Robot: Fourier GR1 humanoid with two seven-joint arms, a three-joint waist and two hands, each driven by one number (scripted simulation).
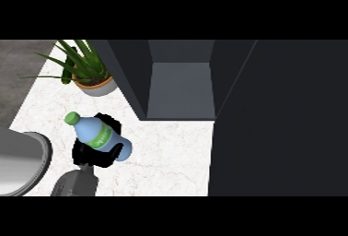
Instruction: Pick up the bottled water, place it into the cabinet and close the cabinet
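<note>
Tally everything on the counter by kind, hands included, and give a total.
Bottled water: 1
Potted plant: 1
Cabinet: 1
Large round grey metal object: 1
Dark green vegetable: 1
Left hand, curled round the bottle: 1
Total: 6

Left grey forearm (75, 183) coming in from lower edge, angling up; its black left hand (95, 150) is curling fingers (112, 125) round the blue plastic water bottle (99, 135).
</note>
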